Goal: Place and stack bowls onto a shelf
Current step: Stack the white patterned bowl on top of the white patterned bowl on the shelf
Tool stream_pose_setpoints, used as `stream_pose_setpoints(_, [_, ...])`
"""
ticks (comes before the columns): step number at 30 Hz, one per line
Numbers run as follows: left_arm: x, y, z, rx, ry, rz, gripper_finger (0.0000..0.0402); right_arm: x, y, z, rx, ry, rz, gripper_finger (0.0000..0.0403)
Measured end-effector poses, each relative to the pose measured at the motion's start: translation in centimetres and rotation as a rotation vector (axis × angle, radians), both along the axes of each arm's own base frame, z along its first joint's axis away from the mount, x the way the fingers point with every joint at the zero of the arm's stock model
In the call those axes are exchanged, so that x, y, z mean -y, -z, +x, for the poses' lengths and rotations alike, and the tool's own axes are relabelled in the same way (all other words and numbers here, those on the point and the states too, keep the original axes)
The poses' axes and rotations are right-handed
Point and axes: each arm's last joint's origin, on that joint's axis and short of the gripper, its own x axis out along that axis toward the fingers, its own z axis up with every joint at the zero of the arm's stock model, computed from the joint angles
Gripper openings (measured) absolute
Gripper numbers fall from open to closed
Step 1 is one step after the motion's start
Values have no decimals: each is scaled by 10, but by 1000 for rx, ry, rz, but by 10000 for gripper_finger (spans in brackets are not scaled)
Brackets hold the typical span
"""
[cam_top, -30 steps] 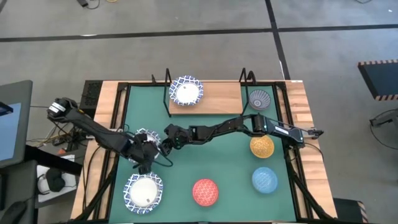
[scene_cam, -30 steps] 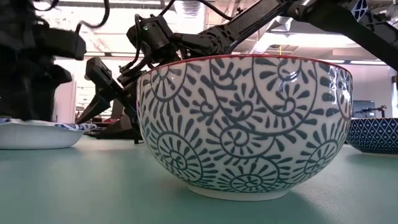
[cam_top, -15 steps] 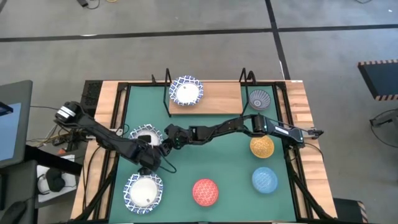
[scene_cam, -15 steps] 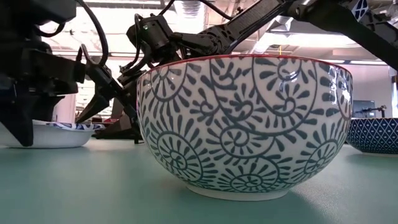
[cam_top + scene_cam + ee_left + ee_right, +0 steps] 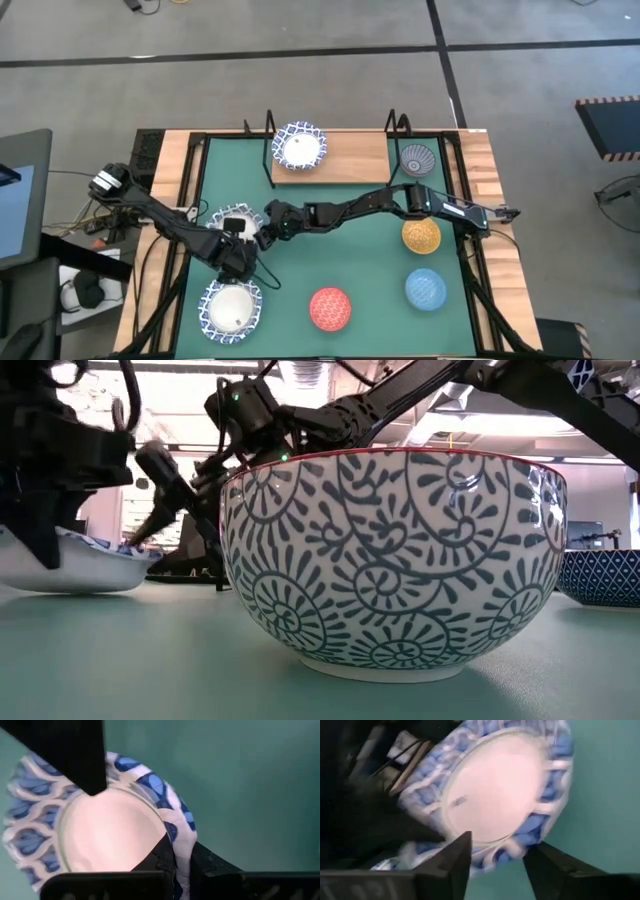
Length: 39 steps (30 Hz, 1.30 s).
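The white bowl with the blue patterned rim (image 5: 232,219) sits on the green mat (image 5: 350,270) between the two grippers, and in the low view (image 5: 75,560) it looks tipped, one edge lifted, though a dark arm hides part of it. The left gripper (image 5: 237,243) has its fingers clamped right on that rim; the left wrist view shows the rim (image 5: 177,837) pinched between the two dark fingers (image 5: 161,857). The right gripper (image 5: 266,228) is just beside the same bowl on the opposite side, fingers (image 5: 454,857) spread apart with the rim (image 5: 530,827) lying in the gap between them, and I can't be sure they touch it.

Just in front of the left gripper, toward the table's near edge, a second white blue-rimmed bowl (image 5: 231,308) rests on the mat. Out past the right gripper, at the far side, the shelf (image 5: 345,157) carries a third blue-rimmed bowl (image 5: 300,147) on its wooden board. Beside the shelf stands the grey-blue patterned bowl (image 5: 418,159). Along the right arm's side lie the yellow-orange bowl (image 5: 421,236) and the light blue bowl (image 5: 425,288), with the red bowl (image 5: 330,308) near the front edge, filling the low view (image 5: 390,560).
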Motion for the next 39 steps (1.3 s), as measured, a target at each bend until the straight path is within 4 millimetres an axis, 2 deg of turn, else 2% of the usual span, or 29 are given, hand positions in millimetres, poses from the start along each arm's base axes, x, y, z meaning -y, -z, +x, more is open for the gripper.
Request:
stream_pose_setpoints(4, [2,-2,2,40,0,25,2,4,3,0,-13,26,-3,121])
stream_pose_setpoints(11, [6,-20,10,82,-45,8,3,5,3,-1,-23,27,-73,21])
stream_pose_setpoints(17, [2,-40,3,58,-225,44,33,12,-5,-7,-98,12,-178,25])
stream_pose_setpoints(21, [0,-48,-2,73,-299,65,72,21,-12,-15,-202,48,-269,32])
stream_pose_setpoints(25, [-2,-53,-4,109,-335,55,122,22,-27,-23,-263,58,-397,22])
stream_pose_setpoints(32, [-15,-72,-21,248,-482,104,197,-1,-70,-44,-367,-27,-592,31])
stream_pose_setpoints(39, [-19,-90,-30,436,-485,89,206,-24,-110,-75,-378,-14,-736,24])
